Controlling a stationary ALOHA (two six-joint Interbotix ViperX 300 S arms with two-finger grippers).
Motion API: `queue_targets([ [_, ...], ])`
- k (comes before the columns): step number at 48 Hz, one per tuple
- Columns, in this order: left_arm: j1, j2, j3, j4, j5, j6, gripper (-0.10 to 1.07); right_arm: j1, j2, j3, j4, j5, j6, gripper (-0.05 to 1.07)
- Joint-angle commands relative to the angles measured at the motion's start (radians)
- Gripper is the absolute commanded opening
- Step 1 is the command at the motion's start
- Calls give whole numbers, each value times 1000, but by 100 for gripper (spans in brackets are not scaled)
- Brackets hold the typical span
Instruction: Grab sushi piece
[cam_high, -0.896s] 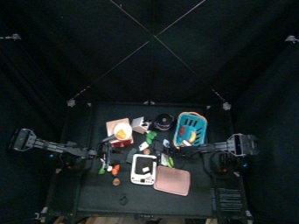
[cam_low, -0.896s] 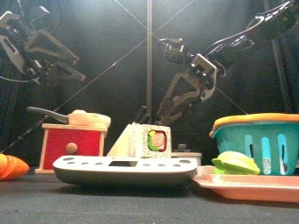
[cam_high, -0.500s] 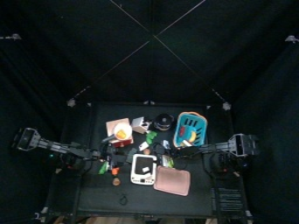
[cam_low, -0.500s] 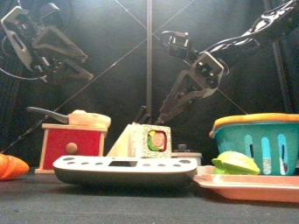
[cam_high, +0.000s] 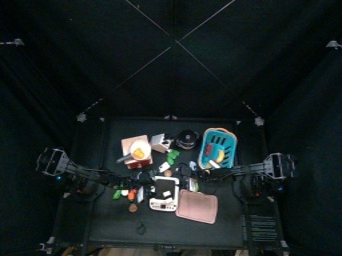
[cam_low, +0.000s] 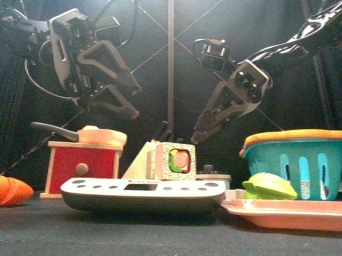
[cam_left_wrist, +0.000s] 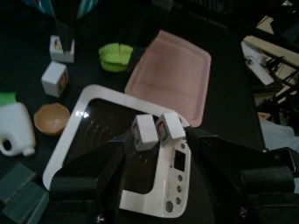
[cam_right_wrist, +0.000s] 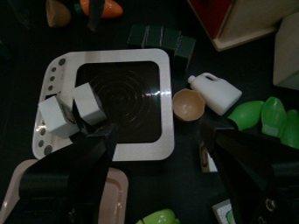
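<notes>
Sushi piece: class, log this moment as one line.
sushi piece on scale | left gripper above, open | right gripper above, open

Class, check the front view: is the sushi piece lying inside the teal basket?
No. The sushi piece stands on the white scale near the middle, while the teal basket sits apart on the right.

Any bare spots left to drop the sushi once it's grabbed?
The pink tray looks bare across its surface. The scale plate is free on the half away from the sushi pieces. Crowded: the strip beyond the scale with the white bottle, small brown bowl and green blocks, and the teal basket side.
</notes>
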Motion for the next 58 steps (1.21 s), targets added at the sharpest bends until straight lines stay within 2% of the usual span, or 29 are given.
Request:
queue_targets([
  [1,5,14,-51,2,61,3,87,0,-46,-2,17,-6,-2,103],
  [6,25,34,-98,46,138,3,87,0,-46,-2,20,-6,-2,103],
  [13,69,58,-190,149,310,0,87,0,-46,3,20,-6,0,103],
  [19,72,89,-252,207,391,-3,87,0,-48,9,26,-6,0,103],
  [30,110,141,-281,225,394,-8,87,2,-48,11,38,-3,0,103],
  [58,117,202,-295,233,387,-9,87,2,-40,8,38,-2,-2,103],
])
